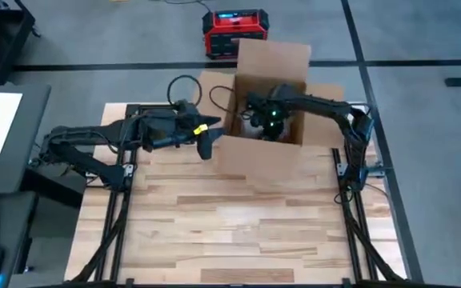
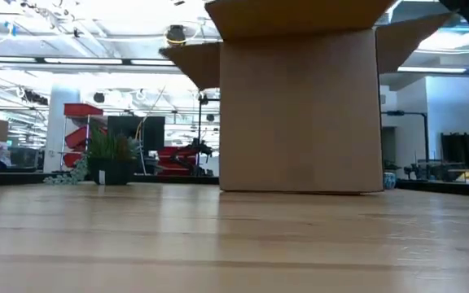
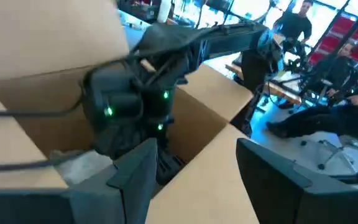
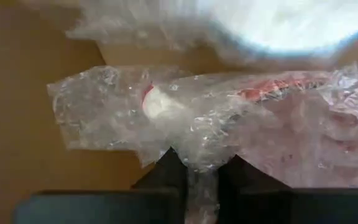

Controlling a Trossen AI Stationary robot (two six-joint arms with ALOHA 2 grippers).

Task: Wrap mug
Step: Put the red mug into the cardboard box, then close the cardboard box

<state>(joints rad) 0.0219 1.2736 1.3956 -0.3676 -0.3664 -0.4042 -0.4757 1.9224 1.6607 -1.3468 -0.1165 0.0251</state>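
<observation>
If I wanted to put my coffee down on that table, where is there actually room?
The wooden table is bare across its whole near half, between the two side rails, in front of the cardboard box. The far end is crowded: the right tool reaches into the box, pinching bubble wrap, and the left tool hovers beside the box.

even overhead light falls on the wooden table (image 1: 238, 216), with soft shadows beneath the arms. in the low view, ceiling lights (image 2: 96, 60) glare white and the near tabletop is out of focus. the left wrist view is smeared with motion blur. the right wrist view shows bubble wrap (image 4: 229, 118) glinting, its upper part washed out.
</observation>
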